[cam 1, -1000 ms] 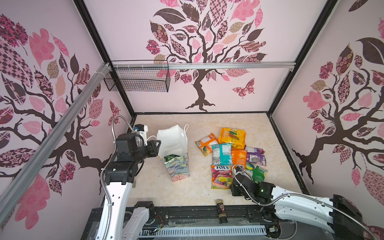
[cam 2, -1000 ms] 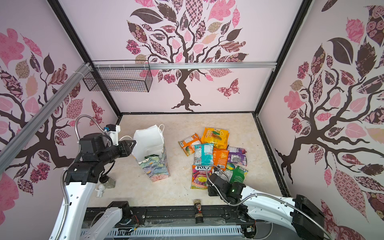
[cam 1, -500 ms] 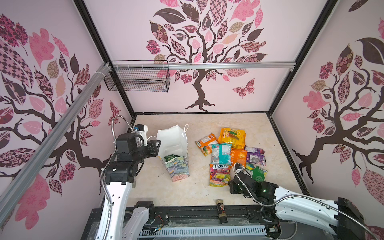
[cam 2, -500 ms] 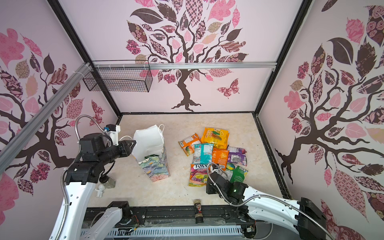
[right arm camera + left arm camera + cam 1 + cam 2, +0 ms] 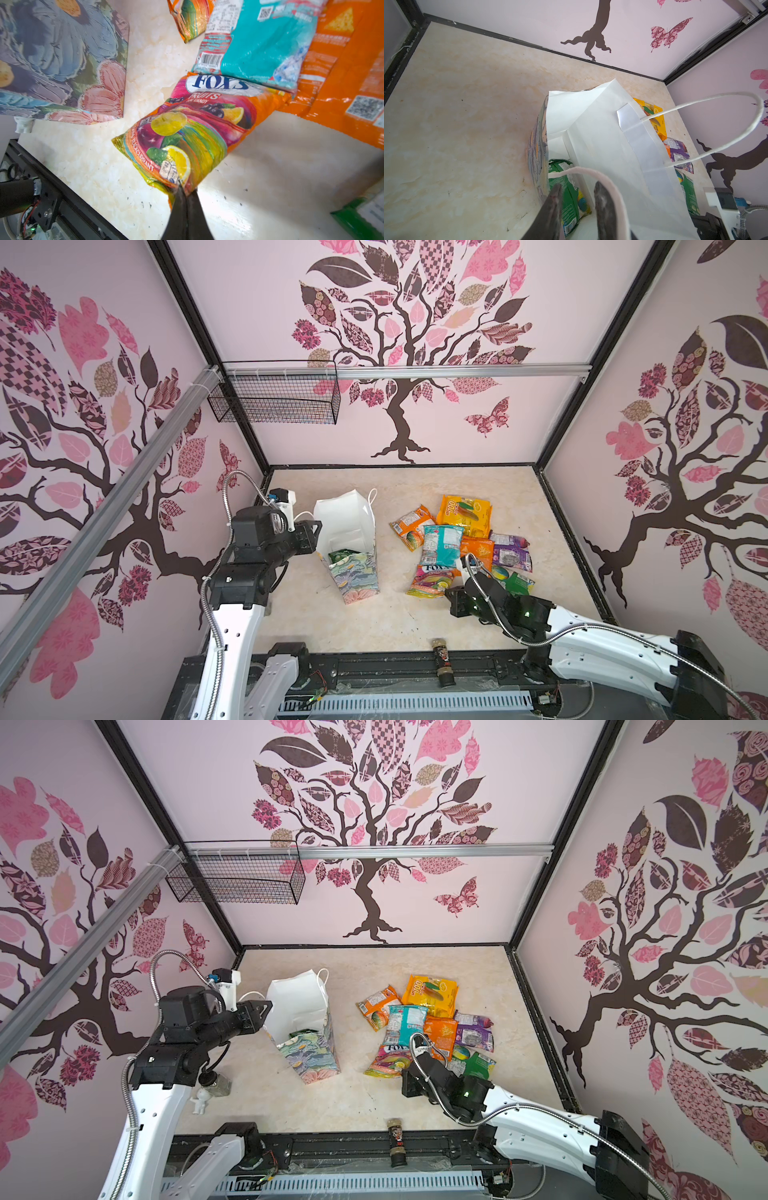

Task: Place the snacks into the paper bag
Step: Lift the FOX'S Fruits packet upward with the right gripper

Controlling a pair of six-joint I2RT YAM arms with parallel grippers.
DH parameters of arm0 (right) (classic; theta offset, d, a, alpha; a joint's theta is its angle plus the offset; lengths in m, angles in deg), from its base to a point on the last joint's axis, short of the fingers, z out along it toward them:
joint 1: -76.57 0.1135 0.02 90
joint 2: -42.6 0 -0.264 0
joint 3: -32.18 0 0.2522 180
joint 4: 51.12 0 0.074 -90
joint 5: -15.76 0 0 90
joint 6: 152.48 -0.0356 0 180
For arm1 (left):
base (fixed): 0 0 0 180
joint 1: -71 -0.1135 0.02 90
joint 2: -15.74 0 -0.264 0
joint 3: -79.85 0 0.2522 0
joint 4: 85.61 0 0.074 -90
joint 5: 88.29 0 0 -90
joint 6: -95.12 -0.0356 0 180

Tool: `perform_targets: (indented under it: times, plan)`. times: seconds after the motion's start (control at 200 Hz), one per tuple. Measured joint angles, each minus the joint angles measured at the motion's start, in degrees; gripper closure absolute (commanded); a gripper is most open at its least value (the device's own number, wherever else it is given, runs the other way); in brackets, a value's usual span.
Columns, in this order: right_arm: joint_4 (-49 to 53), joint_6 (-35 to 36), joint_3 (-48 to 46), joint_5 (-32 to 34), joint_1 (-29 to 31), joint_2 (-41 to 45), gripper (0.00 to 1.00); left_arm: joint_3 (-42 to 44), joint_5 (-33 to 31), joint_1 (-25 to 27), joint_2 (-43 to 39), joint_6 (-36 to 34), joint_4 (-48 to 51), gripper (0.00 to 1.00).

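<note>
The paper bag [image 5: 353, 572] [image 5: 309, 1052] stands left of centre with its mouth open, white inside. A green snack [image 5: 566, 187] lies inside it. My left gripper [image 5: 318, 531] [image 5: 578, 187] hangs open at the bag's rim, and a cord handle [image 5: 612, 187] loops round one finger. My right gripper [image 5: 448, 594] [image 5: 186, 188] is shut on the near edge of the pink FOX'S packet [image 5: 430, 578] [image 5: 193, 128]. Its far end is tucked under the teal snack [image 5: 441, 543]. Several more snacks lie around it: orange [image 5: 465, 514], purple [image 5: 511, 551], green [image 5: 515, 580].
A small dark bottle [image 5: 442, 659] lies on the front rail. A black wire basket [image 5: 274, 400] hangs on the back wall at the left. In a top view a small white figure [image 5: 201, 1100] and a jar [image 5: 216, 1085] sit under the left arm.
My right gripper has shut on the FOX'S packet's edge and shifted left, dragging the packet with it. The left arm and the bag have not moved.
</note>
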Motion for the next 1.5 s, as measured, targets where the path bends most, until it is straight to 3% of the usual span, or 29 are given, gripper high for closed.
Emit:
perform_targets:
  times: [0.93, 1.5]
  plan:
    - [-0.7, 12.0, 18.8, 3.6, -0.1, -6.2, 1.0, 0.0, -0.9, 0.0, 0.2, 0.3, -0.3, 0.7]
    - [5.0, 21.0, 36.5, -3.0, 0.0, -10.2, 1.0, 0.3, -1.1, 0.0, -0.6, 1.6, -0.5, 0.72]
